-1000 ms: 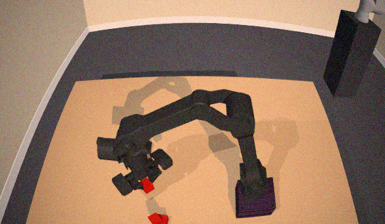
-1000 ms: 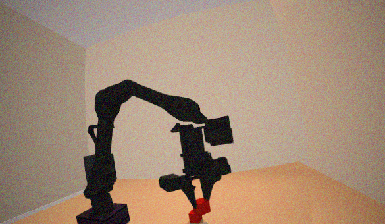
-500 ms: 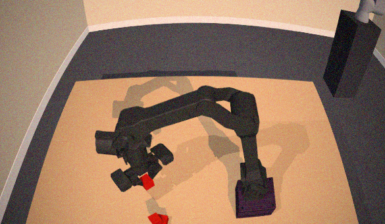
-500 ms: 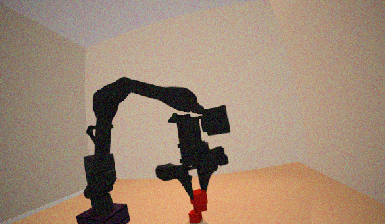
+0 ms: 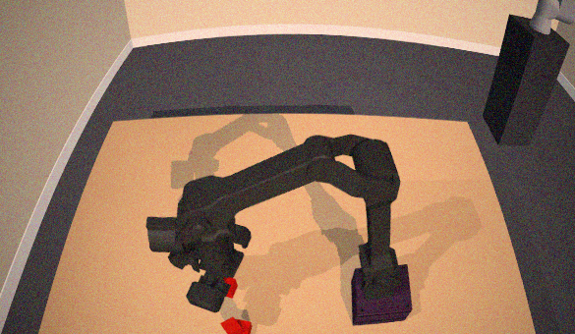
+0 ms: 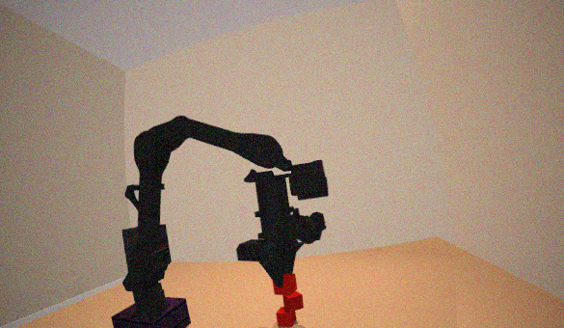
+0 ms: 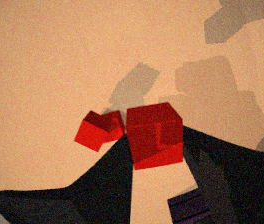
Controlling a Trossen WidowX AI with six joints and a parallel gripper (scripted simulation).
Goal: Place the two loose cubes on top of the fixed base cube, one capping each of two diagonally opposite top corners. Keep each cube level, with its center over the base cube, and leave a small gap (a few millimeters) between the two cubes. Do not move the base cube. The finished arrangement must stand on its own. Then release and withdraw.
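Red cube aloft in the clamped fingers (image 5: 225, 290) (image 6: 281, 280)

The fingers grip one red cube (image 5: 231, 287) (image 6: 289, 282) (image 7: 155, 135) above the counter (image 5: 138, 275) (image 6: 376, 285) (image 7: 43, 65), while two more red cubes (image 5: 237, 326) (image 6: 286, 316) (image 7: 92, 134) sit together near it, one overlapping the other in the wrist view; whether the held cube touches them, I cannot tell

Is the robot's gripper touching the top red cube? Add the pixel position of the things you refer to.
Touching. The wrist view shows the gripper (image 5: 229, 289) (image 6: 283, 285) (image 7: 153, 135) with a dark finger against each side of the held red cube (image 5: 231, 288) (image 6: 289, 283) (image 7: 153, 137).
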